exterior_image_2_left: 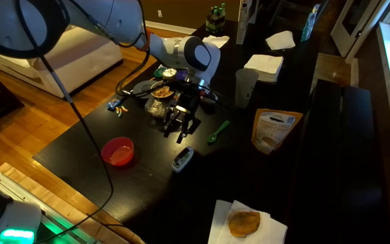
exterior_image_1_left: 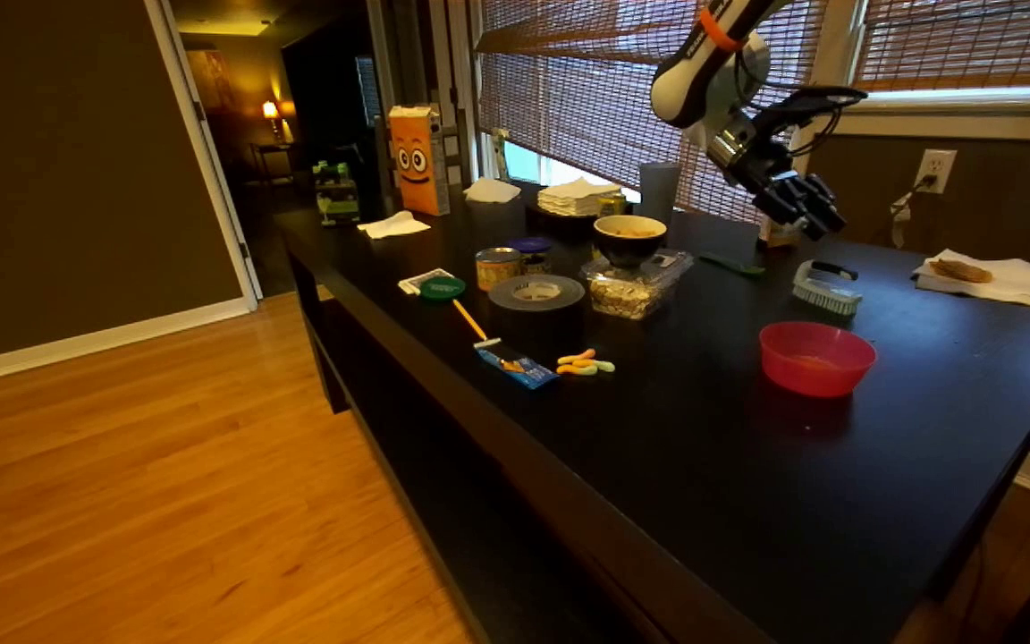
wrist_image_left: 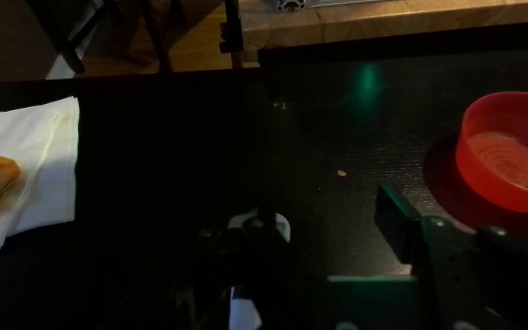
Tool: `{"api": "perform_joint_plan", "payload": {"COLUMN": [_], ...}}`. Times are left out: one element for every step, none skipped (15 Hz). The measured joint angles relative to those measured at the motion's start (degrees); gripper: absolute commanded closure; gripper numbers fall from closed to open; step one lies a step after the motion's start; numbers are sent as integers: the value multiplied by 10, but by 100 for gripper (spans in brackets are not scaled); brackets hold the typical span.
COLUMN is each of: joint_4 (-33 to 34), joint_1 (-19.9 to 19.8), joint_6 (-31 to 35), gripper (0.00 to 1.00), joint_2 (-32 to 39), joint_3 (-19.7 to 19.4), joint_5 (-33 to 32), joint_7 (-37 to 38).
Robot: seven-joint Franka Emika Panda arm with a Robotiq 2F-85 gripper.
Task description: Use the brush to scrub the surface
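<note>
Exterior view: brush (exterior_image_2_left: 183,160) below gripper (exterior_image_2_left: 180,131)

Glossy dark bench (exterior_image_1_left: 712,474), faint wood grain, smooth translucent red plastic bowl (exterior_image_1_left: 817,360), plastic-looking brush (exterior_image_2_left: 182,159), bristles (exterior_image_1_left: 826,300) rough, matt paper napkins (exterior_image_2_left: 263,64), wooden floor (exterior_image_1_left: 166,465) with soft shine

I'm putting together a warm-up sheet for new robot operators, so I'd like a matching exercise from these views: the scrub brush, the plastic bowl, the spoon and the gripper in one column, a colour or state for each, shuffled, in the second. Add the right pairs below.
Column 1
1. scrub brush
2. plastic bowl
3. spoon
4. gripper

Column 2
A. green
B. open, above the tabletop
C. bristles down on the tabletop
D. red

Right pairs: 1-C, 2-D, 3-A, 4-B
</note>
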Motion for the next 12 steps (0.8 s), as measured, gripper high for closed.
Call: {"api": "perform_joint_plan", "payload": {"joint_4": [-3, -7, -11, -19, -29, -41, -56, -72, -89, -108, -129, -147], "joint_1": [0, 0, 0, -1, -2, -3, -5, -8, -10, -10, -10, -10], "joint_6": [0, 1, 2, 7, 14, 25, 40, 57, 76, 99, 124, 143], "gripper": [4, 0, 0, 0, 0, 0, 0, 0, 0, 0, 0, 0], "joint_2": [-11, -23, -37, -54, -74, -95, -118, -142, -167, -192, -215, -236], "joint_3": [4, 9, 13, 18, 21, 24, 26, 29, 31, 33, 35, 36], "joint_5": [0, 2, 5, 10, 18, 28, 39, 50, 60, 69, 74, 76], "joint_7": [0, 0, 0, 0, 0, 0, 0, -1, -3, -7, -10, -12]}}
